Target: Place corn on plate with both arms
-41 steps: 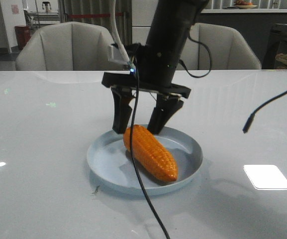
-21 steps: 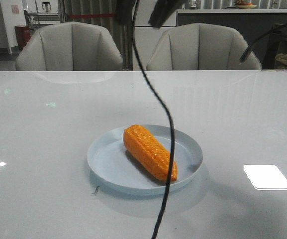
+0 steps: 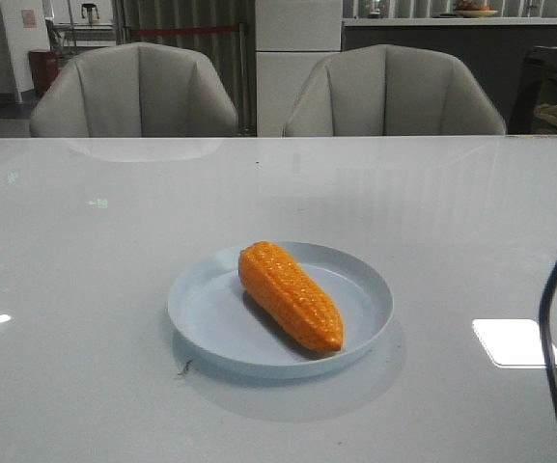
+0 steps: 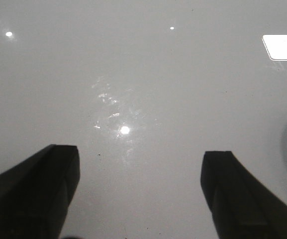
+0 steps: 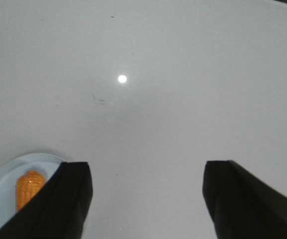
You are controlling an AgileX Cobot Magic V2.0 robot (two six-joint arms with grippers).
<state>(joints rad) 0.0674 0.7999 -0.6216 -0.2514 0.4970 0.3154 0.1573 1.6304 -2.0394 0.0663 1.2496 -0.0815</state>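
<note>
On the glossy surface (image 3: 85, 289) the corn (image 3: 290, 294) was already laid in the plate (image 3: 201, 318), both jaws spread wide and empty, so nothing more looked needed.

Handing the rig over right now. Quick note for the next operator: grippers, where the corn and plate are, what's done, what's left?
Left gripper: open, empty, over bare table.
Right gripper: open, empty, also above the table, with the plate showing past one finger.
Corn: lying on its side inside the plate, diagonal, blunt end toward the far rim, tip toward the near right rim.
Plate: flat on the table, near the middle.
Done: corn is on the plate, nothing gripping it.
Left: by the look of it nothing on placement; probably just park both arms. A black cable hangs at the front view's right edge.
</note>
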